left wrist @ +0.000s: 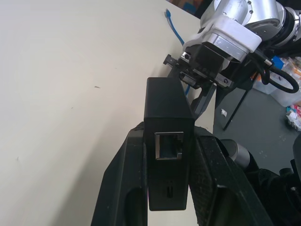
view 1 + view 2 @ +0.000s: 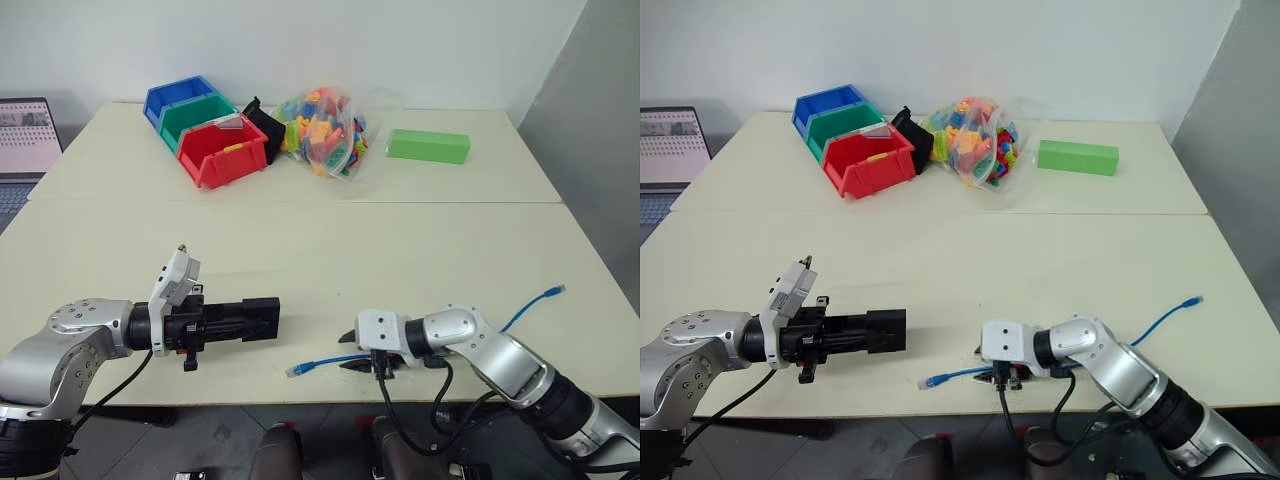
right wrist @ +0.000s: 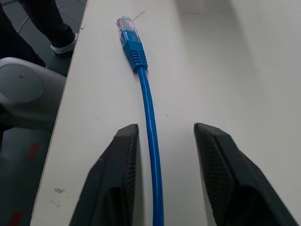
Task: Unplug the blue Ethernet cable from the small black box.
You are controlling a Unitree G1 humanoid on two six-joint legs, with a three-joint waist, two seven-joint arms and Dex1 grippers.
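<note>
Two task items sit apart: the small black box (image 1: 168, 141) is pinched between the left gripper's (image 2: 262, 320) fingers (image 1: 214, 181) and held above the table (image 2: 420, 250), its port (image 1: 169, 145) facing outward and empty, while the blue Ethernet cable (image 3: 149, 127) lies flat on the table near the front edge. One plug (image 3: 126, 24) rests just ahead of the right gripper (image 3: 164, 160); the far plug (image 2: 552, 292) lies well off to the robot's right. The right gripper's fingers (image 3: 115, 169) are spread, one either side of the cord, with a visible gap on both sides, so nothing is clamped there. Judged from this, the unplugging looks complete. Risks from here: the cable runs close to the table's front edge, and if the right gripper drags or lifts with the cord snagged against a finger, the plug end could be swept off the edge. The box is gripped by its broad sides only; a slackened or tilted grip could let it slip down between the pads and drop. The two grippers stand near each other in the left wrist view, so a careless retreat of either arm could knock the box. Clutter at the far side (the red bin (image 2: 222, 152), the bag of bricks (image 2: 325, 130), the green block (image 2: 428, 146)) is well clear and poses no hazard.
</note>
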